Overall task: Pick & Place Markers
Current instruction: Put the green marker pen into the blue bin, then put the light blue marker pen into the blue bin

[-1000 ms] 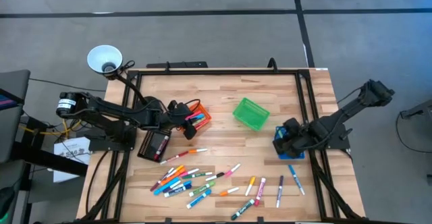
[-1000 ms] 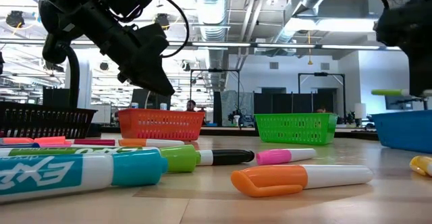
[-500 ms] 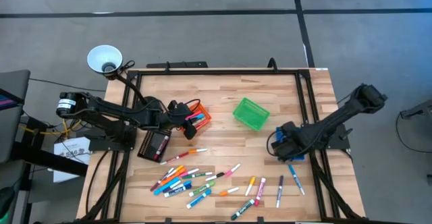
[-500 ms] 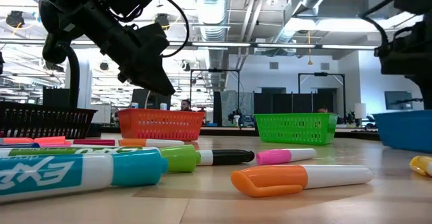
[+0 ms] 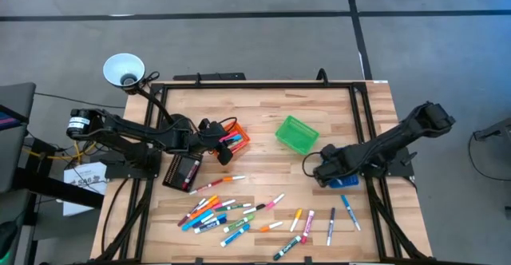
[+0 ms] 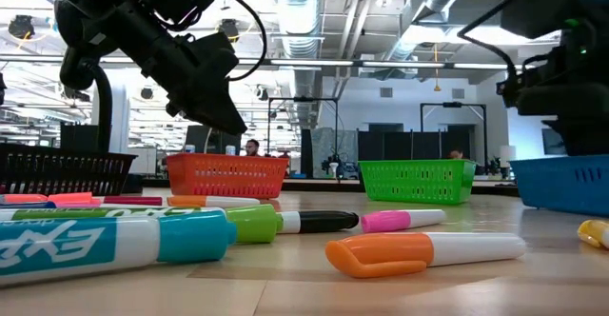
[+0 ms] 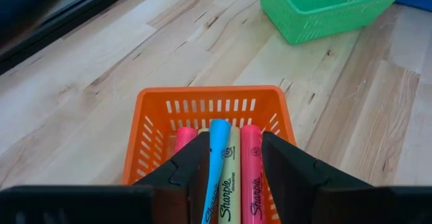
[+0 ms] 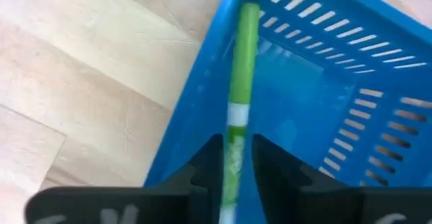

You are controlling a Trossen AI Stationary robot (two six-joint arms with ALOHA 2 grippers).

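Observation:
Several loose markers [image 5: 239, 213] lie on the wooden table's near half; the low view shows them close up, among them an orange-capped marker [image 6: 423, 252]. My right gripper [image 8: 235, 160] points down into the blue bin [image 8: 317, 102]. A green marker [image 8: 241, 69] lies between its slightly parted fingers, with a thin strip of blue showing beside it. My left gripper [image 7: 233, 170] hangs open over the orange bin [image 7: 202, 92], where blue, yellow and pink markers [image 7: 233, 150] lie. My right gripper has the green marker's white-banded part [image 8: 236, 119] between its two fingers, which point down from above and lie across it. Whether the fingers still touch it, I cannot tell. The marker's green end [image 8: 248, 15] reaches out over the bin's inside.
A green bin [image 5: 297, 134] stands at the table's middle far side and a black bin [image 5: 182, 171] at the left. A black frame [image 5: 255, 83] runs round the table's edges. Bare wood lies between the bins and the marker pile.
My right gripper has sunk and gone toward the table's left, ending low over the blue bin's inside. The green marker, seen level above the bin a second ago in the low view, no longer shows there.

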